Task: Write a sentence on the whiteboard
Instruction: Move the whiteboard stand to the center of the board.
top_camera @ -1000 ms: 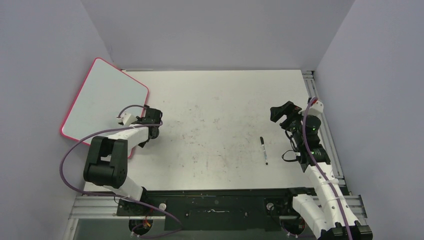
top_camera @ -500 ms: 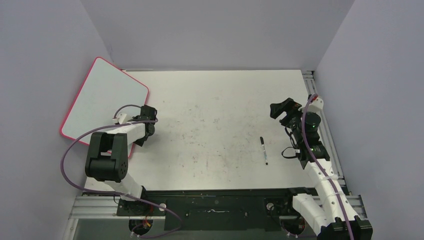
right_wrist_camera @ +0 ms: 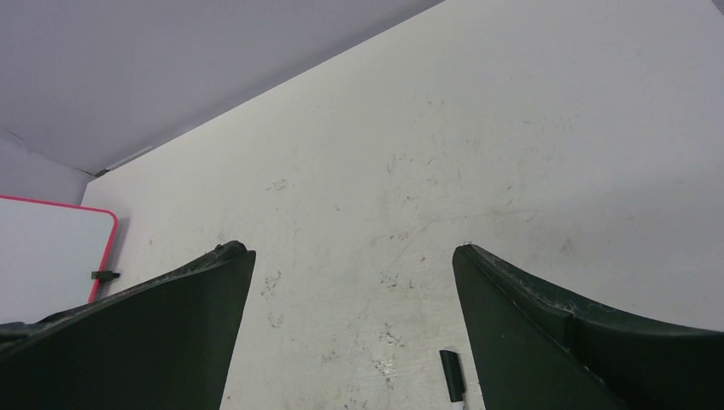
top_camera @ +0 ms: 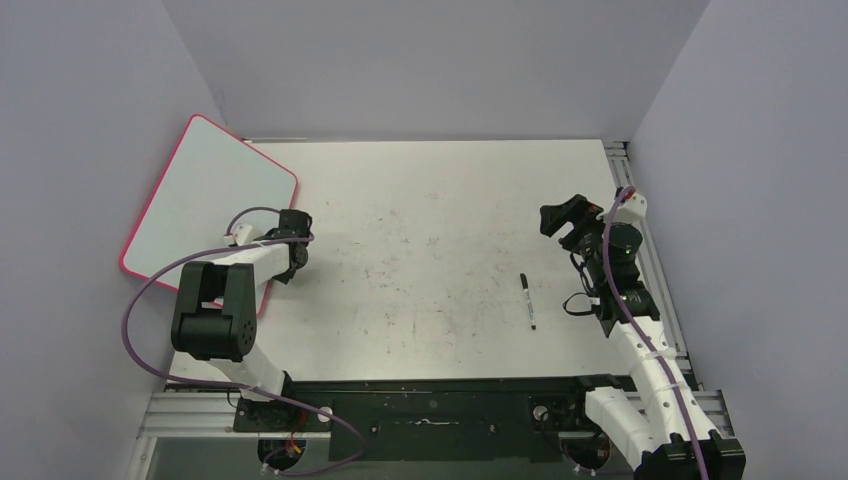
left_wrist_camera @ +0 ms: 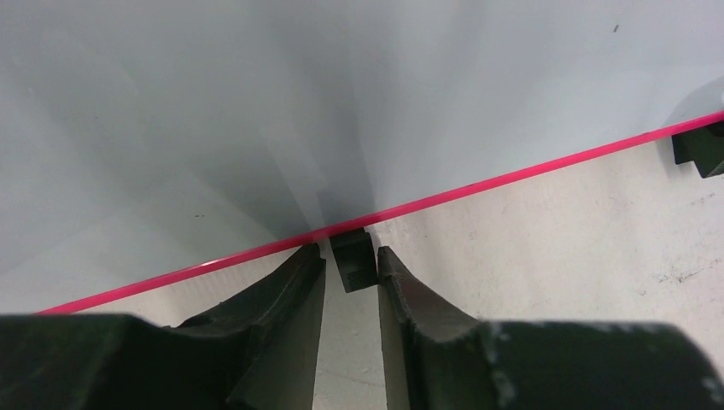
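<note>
The whiteboard (top_camera: 200,195) lies tilted at the table's far left, white with a pink-red rim; its surface (left_wrist_camera: 213,102) is blank where I see it, and the sentence is not in view. My left gripper (top_camera: 283,268) is at the board's near right edge. In the left wrist view its jaws (left_wrist_camera: 350,252) stand narrow on either side of a small black foot (left_wrist_camera: 352,265), with a thin gap showing at each side. My right gripper (top_camera: 560,220) hovers wide open at the right with nothing between its fingers (right_wrist_camera: 352,249). The board's corner (right_wrist_camera: 43,248) shows far off in that view.
A black-capped marker (top_camera: 527,300) lies on the scuffed tabletop near the right arm, its cap (right_wrist_camera: 452,374) just below the right jaws. A second black foot (left_wrist_camera: 702,154) sits further along the rim. Grey walls enclose the table on three sides.
My left gripper has slid left up to the board's rim and its jaws have narrowed round the black foot. The right arm has shifted only slightly.
</note>
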Controlling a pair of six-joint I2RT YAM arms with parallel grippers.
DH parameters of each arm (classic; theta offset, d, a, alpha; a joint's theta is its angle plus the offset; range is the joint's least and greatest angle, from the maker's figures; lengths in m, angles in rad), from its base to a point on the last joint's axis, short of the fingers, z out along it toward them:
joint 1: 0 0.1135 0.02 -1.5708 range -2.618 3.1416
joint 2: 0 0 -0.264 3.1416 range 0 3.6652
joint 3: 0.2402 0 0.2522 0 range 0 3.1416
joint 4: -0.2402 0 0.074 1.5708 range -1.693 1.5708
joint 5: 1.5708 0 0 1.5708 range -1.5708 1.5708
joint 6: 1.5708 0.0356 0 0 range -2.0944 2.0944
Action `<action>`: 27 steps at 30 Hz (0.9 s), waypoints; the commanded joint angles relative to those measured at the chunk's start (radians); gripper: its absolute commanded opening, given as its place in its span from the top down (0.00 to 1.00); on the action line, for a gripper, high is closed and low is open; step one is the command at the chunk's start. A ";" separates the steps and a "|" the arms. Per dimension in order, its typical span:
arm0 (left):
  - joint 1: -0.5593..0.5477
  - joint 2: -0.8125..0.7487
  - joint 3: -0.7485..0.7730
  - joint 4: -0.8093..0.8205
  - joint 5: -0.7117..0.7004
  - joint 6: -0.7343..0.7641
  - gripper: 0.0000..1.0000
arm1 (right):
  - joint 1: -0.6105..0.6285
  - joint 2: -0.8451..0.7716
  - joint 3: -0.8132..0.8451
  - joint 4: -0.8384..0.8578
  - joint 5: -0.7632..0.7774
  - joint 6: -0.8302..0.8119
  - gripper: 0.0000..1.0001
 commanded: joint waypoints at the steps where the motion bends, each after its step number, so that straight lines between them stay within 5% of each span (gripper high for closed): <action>1: 0.013 -0.015 0.012 -0.004 -0.010 -0.014 0.77 | -0.001 -0.016 0.057 0.024 0.021 -0.027 0.10; 8: 0.013 -0.041 -0.008 -0.002 -0.002 0.012 0.99 | -0.003 -0.020 0.056 0.018 0.020 -0.026 0.10; 27: -0.035 -0.215 -0.169 0.037 0.025 0.080 1.00 | -0.002 -0.084 0.065 -0.049 0.021 -0.025 0.10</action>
